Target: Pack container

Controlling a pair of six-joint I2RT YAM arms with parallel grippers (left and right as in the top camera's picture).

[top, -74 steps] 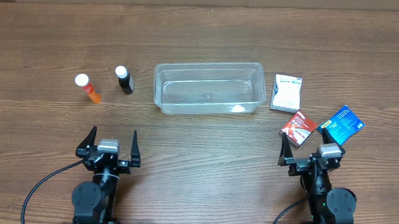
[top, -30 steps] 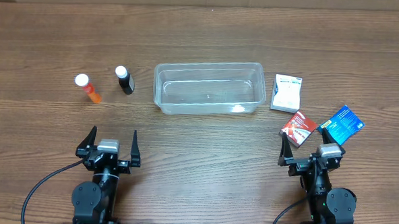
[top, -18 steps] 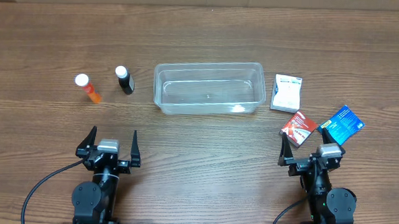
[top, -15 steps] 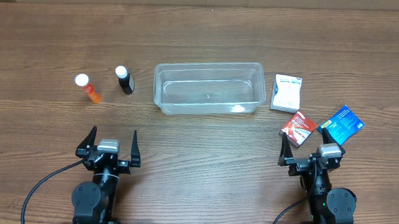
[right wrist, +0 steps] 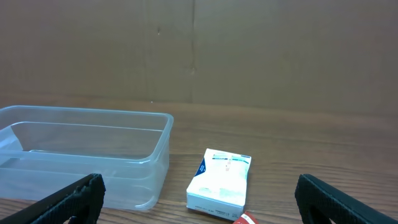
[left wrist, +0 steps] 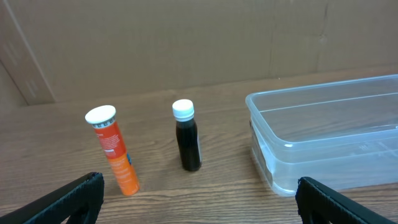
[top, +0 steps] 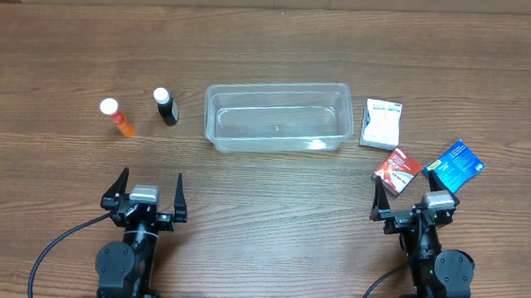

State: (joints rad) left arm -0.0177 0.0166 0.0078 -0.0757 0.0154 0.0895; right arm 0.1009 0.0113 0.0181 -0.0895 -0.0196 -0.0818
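Observation:
The clear plastic container (top: 278, 118) stands empty at mid-table; it also shows in the left wrist view (left wrist: 329, 134) and the right wrist view (right wrist: 81, 152). An orange tube with a white cap (top: 118, 118) (left wrist: 114, 149) and a small dark bottle with a white cap (top: 167, 107) (left wrist: 186, 135) stand to its left. A white box (top: 381, 123) (right wrist: 221, 182), a red-and-white packet (top: 396, 170) and a blue packet (top: 454, 165) lie to its right. My left gripper (top: 147, 191) (left wrist: 199, 202) is open and empty near the front edge. My right gripper (top: 405, 198) (right wrist: 199, 199) is open and empty, its fingertips high above the table.
A brown cardboard wall (left wrist: 186, 43) runs along the table's far edge. The wooden table (top: 272, 194) lies bare between the grippers and the objects.

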